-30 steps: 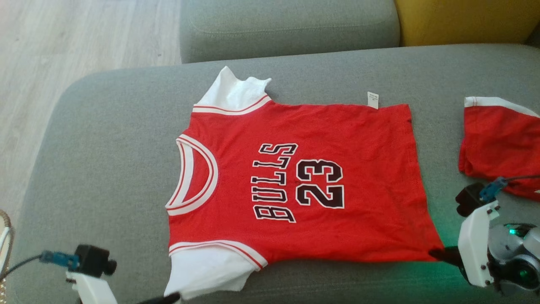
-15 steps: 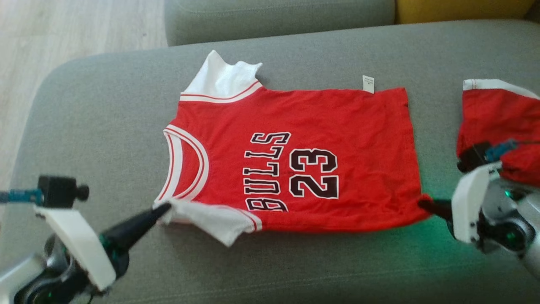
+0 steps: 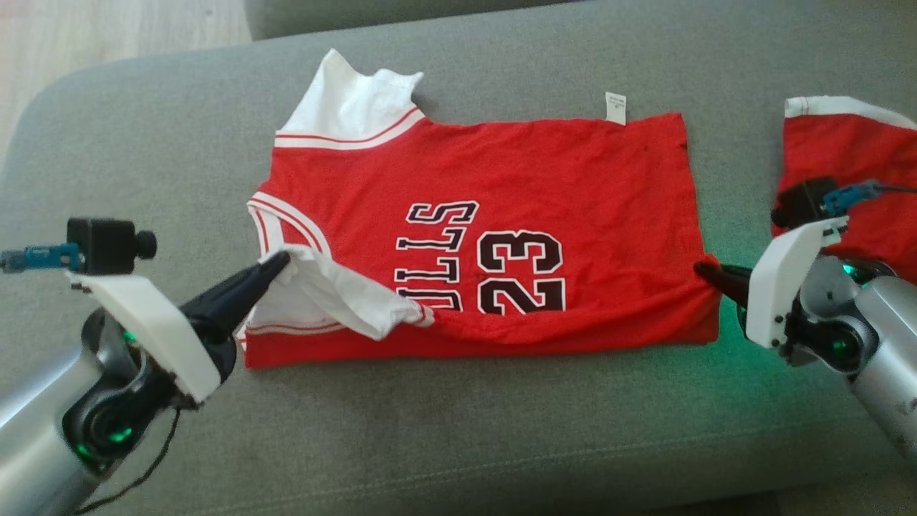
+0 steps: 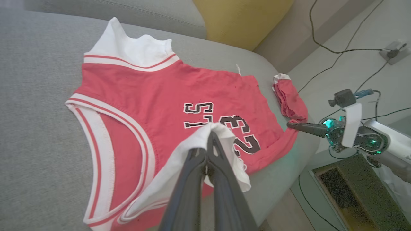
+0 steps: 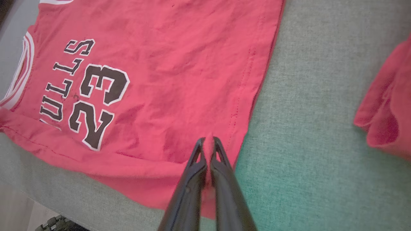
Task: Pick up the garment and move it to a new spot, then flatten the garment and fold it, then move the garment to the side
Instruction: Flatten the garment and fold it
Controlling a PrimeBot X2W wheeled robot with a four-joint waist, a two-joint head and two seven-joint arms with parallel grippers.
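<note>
Listing one garment (image 3: 573, 179): red jersey, white sleeves and trim, printed BULLS 23 in black edged with white. Lying front up across the grey sofa seat (image 3: 430, 430), with neck opening toward the robot's left and hem toward its right. Spread mostly flat over the far half; turned up and over along the near long edge, covering the B of the print. Bearing a small white label (image 3: 615, 107) at the far hem corner.

Pinching the near sleeve (image 3: 337, 297) with the left gripper (image 3: 278, 264), fingers clenched on the white cloth at its cuff edge; lifting it clear of the seat and draping it over the collar trim and the start of the lettering.

Pinching the near hem corner with the right gripper (image 3: 703, 272), fingers closed tight on a fold of red cloth, puckering the corner at the grip.

Noting the far sleeve (image 3: 344, 100), white, resting flat on the seat and pointing away from the robot. Noting a second red piece (image 3: 860, 143) with a white band, bunched on the seat to the right of the hem, apart from the garment. Noting a yellow cushion (image 4: 237, 19) behind the seat and pale wood floor (image 3: 107, 29) past the sofa's left end.
</note>
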